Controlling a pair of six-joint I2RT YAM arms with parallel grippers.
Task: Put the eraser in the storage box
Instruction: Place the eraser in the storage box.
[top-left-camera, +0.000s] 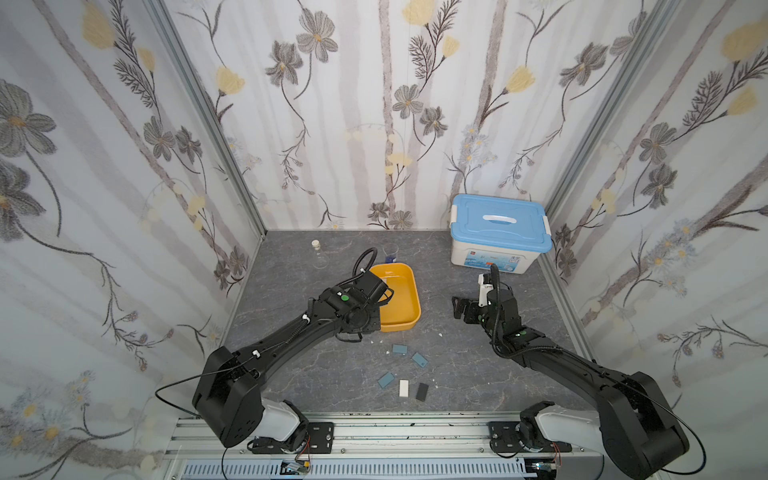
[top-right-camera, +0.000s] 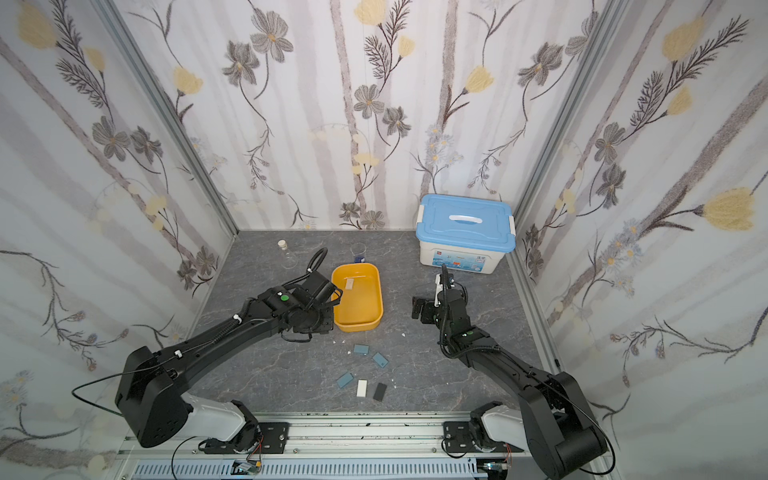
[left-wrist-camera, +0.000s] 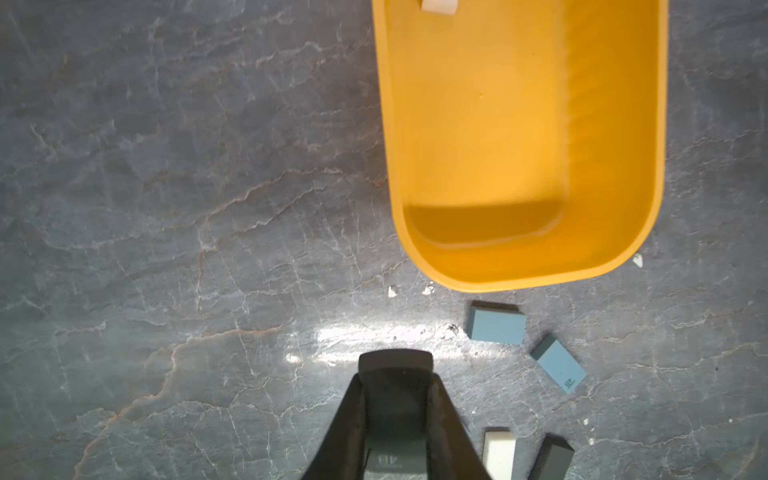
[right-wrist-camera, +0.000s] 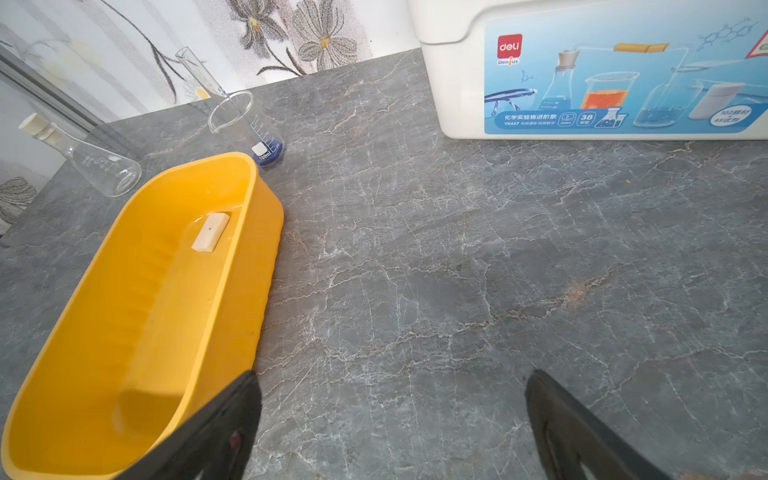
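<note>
My left gripper (left-wrist-camera: 395, 374) is shut on a dark grey eraser (left-wrist-camera: 395, 399) marked 4B, held above the bare table. It hangs just off the near left corner of the yellow-orange storage box (top-left-camera: 400, 325), whose rim (left-wrist-camera: 519, 283) also shows in the left wrist view. A white eraser (right-wrist-camera: 210, 231) lies inside the box near its far end. Several loose erasers lie on the table in front of the box: blue ones (top-left-camera: 400, 349), a white one (top-left-camera: 403, 388) and a black one (top-left-camera: 422, 391). My right gripper (top-left-camera: 459, 307) stands open and empty right of the box.
A white box with a light-blue lid (top-left-camera: 498, 232) stands at the back right. A glass beaker (top-left-camera: 390, 251) and a flask (top-left-camera: 319, 253) stand behind the storage box. Small white crumbs (top-left-camera: 441, 333) lie near the box's front.
</note>
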